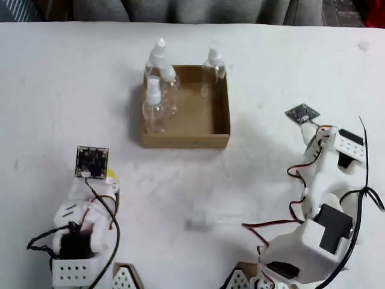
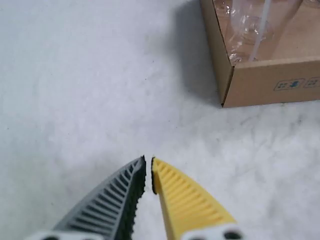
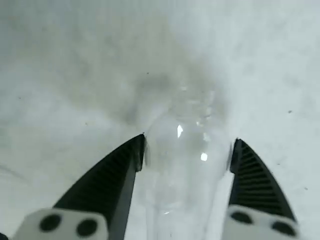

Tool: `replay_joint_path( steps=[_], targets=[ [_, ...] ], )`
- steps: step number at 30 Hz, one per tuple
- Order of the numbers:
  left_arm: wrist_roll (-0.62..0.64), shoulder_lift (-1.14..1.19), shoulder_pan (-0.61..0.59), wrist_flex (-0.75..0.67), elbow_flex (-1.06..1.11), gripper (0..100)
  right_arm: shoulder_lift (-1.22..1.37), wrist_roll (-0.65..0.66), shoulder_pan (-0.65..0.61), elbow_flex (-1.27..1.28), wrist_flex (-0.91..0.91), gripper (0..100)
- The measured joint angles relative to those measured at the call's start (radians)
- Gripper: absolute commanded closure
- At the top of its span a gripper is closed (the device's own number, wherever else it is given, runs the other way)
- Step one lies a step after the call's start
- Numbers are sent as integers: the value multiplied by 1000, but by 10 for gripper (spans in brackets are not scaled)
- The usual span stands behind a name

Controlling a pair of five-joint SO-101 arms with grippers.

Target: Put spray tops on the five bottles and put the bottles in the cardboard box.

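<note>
The cardboard box (image 1: 186, 141) stands at the table's far middle and holds several clear bottles with white spray tops (image 1: 154, 107). A loose spray top (image 1: 197, 224) lies on the white table near the front, between the two arms. A clear bottle with no top (image 3: 185, 165) sits between the black fingers of my right gripper (image 3: 187, 142), and both fingers touch its sides. My left gripper (image 2: 149, 160) is shut and empty, low over the table at the front left. The box's corner (image 2: 260, 85) lies beyond it, with a bottle's base (image 2: 250, 30) inside.
The right arm (image 1: 325, 150) is folded at the right side, with red and black cables (image 1: 271, 226) running along it. The left arm's base (image 1: 75, 253) sits at the front left. Chairs stand beyond the far edge.
</note>
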Motion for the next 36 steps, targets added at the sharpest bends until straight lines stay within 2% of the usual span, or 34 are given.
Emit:
replay_joint_path(
  steps=[2,5,8,13,16,23,30,33,36],
  targets=[
    [0,0,0,0,0,978,0,0,0,-40,40,591],
    [0,0,0,0,0,978,-8,2,0,-101,112,608],
    [0,0,0,0,0,978,-63,34,2,-161,210,697],
    [0,0,0,0,0,978,-212,52,-23,-189,428,906],
    [0,0,0,0,0,978,-313,55,-81,-150,506,948],
    [0,0,0,0,0,978,-591,58,-354,138,531,934],
    [0,0,0,0,0,978,-798,58,-744,347,537,687],
    [0,0,0,0,0,978,-801,60,-885,394,531,680],
    [0,0,0,0,0,978,-792,58,-970,451,470,698]
  ],
)
